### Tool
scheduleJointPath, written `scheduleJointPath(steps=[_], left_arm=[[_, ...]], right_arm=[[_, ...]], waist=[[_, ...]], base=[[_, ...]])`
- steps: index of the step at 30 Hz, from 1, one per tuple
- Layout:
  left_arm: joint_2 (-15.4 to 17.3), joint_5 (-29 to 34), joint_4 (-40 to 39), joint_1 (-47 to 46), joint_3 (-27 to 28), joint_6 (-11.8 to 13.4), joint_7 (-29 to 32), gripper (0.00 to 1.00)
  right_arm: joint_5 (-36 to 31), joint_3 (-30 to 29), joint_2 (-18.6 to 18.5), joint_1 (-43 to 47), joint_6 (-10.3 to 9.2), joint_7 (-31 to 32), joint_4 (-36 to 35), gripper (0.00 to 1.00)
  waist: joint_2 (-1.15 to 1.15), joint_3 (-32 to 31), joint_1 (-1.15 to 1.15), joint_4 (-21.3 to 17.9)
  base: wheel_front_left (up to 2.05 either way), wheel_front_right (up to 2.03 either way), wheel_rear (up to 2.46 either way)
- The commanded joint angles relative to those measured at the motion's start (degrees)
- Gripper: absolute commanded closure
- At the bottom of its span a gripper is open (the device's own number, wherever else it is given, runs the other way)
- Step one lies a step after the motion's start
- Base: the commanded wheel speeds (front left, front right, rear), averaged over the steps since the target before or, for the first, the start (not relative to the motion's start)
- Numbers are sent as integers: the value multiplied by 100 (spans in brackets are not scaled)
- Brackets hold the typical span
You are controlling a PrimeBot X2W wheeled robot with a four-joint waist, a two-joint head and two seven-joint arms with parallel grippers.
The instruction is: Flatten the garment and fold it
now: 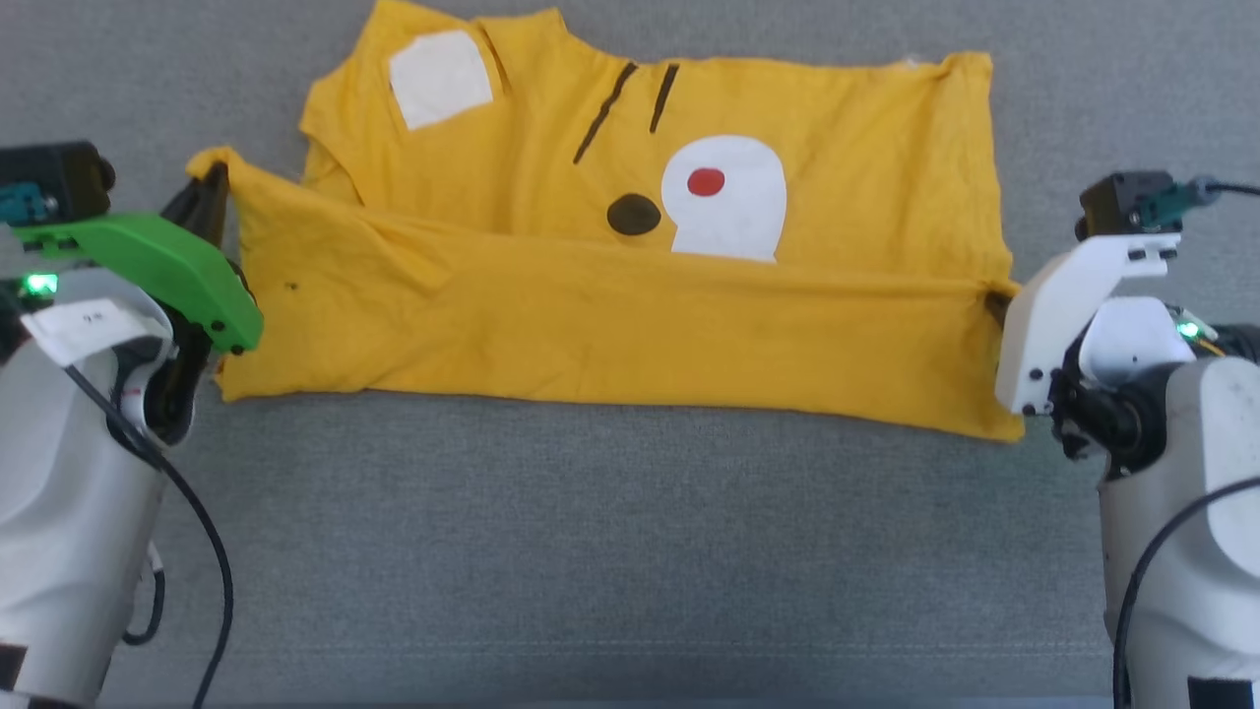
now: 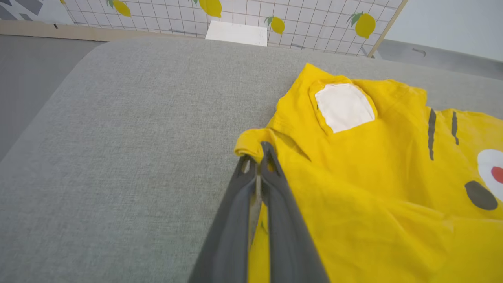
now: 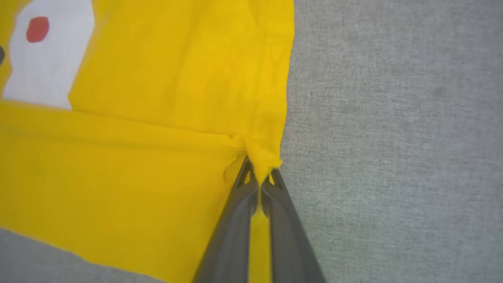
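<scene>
one garment (image 1: 610, 325) in two pincers (image 1: 215, 187) (image 1: 994, 295)

Home-like room: grey upholstered surface (image 2: 118, 157), lemon-print tiled wall (image 2: 314, 19) behind.

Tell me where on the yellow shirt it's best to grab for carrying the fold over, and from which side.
Probably the garment by the two end corners of its folded-over flap, each from its own outer side. The left gripper and right gripper are shut there now. The flap's edge runs straight across, so end grips should keep it taut and level.
</scene>
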Motion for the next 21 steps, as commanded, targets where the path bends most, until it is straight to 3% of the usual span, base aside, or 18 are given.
scheduleJointPath(steps=[1, 8, 9, 10, 11, 12, 13, 21], left_arm=[[11, 106, 126, -197, -32, -66, -30, 100], [-276, 180, 877, -632, -234, -312, -155, 100], [-308, 180, 972, -665, -253, -341, -170, 100], [-346, 179, 1086, -704, -271, -372, -199, 100], [-388, 154, 1174, -730, -265, -388, -224, 96], [-431, 146, 1271, -760, -272, -413, -273, 61], [-449, 162, 1329, -792, -280, -430, -343, 1], [-468, 75, 1610, -769, -47, -326, -980, 0]], right_arm=[[-84, 13, 6, -165, -9, 47, 100, 100], [-163, 102, 13, -483, -9, 174, 522, 100], [-138, 118, 13, -494, -9, 175, 551, 79], [-92, 128, 13, -502, -9, 161, 583, 18], [-67, 131, 13, -507, -9, 134, 601, 0], [-35, 133, 14, -502, -9, 92, 619, 0], [6, 114, 14, -493, -9, 54, 618, 0], [329, -277, 14, -34, -9, -498, 223, 0]], waist=[[0, 536, 0, -110], [0, 725, 0, -63], [0, 716, 0, -60], [0, 689, 0, -55], [0, 655, 0, -48], [0, 585, 0, -38], [0, 526, 0, -26], [0, -287, 0, 120]], base=[[0, 0, 0], [0, 0, 0], [0, 0, 0], [0, 0, 0], [0, 0, 0], [0, 0, 0], [0, 0, 0], [0, 0, 0]])
